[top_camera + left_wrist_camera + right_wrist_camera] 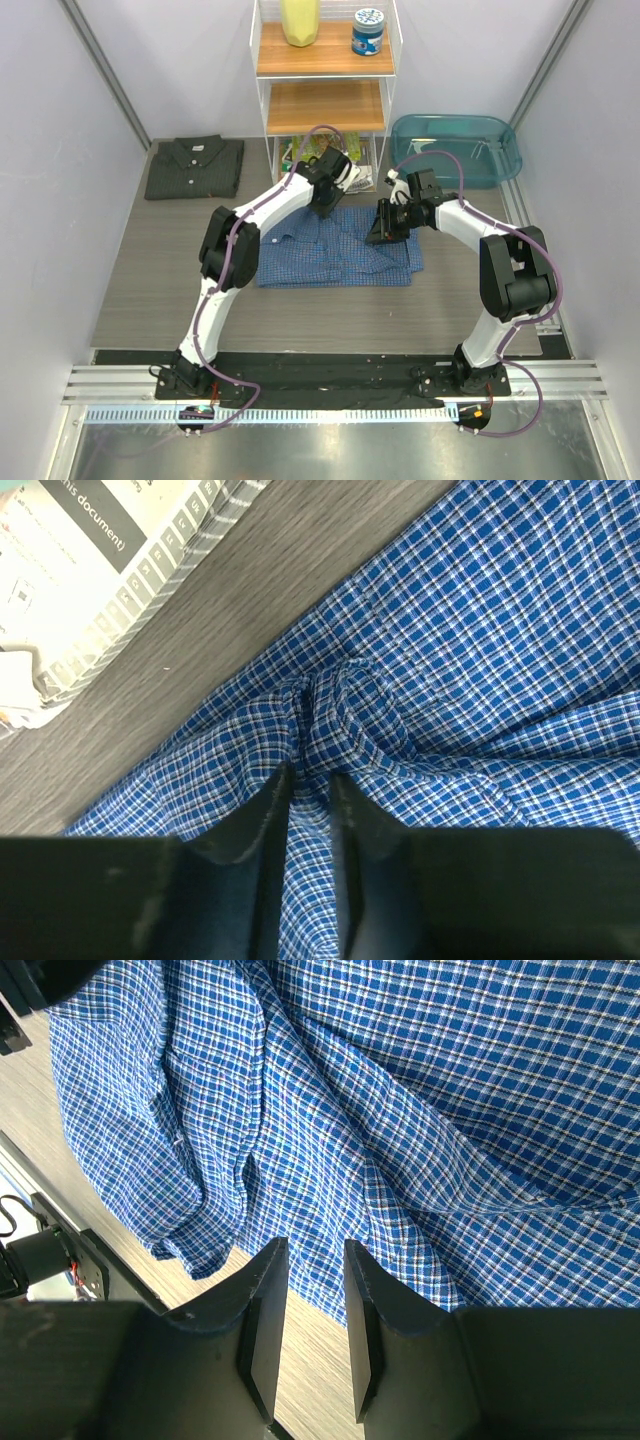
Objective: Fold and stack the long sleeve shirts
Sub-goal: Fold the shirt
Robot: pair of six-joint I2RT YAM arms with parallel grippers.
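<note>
Showing the blue fine-check button-up cloth shirt [330,258], rumpled and part-folded, on the grey wood-grain table [140,290] betw. both arms. Prob. light, limp, non-slip; best taken at a hem or fold edge, not mid-panel. Left gripper [310,772]: jaws nearly together at a puckered ridge; whether it grips cannot be told. Right gripper [310,1245]: jaws parted, nothing clamped. Far left: plain charcoal-grey collared shirt [195,167], folded flat.

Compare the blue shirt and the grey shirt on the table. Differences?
Blue shirt is checked; grey shirt is plain dark. Blue shirt lies rumpled at mid-table; grey shirt is folded flat, collar up, far left. Left tool and right tool are at the blue shirt; neither is near the grey shirt. Both lie on the table.
</note>
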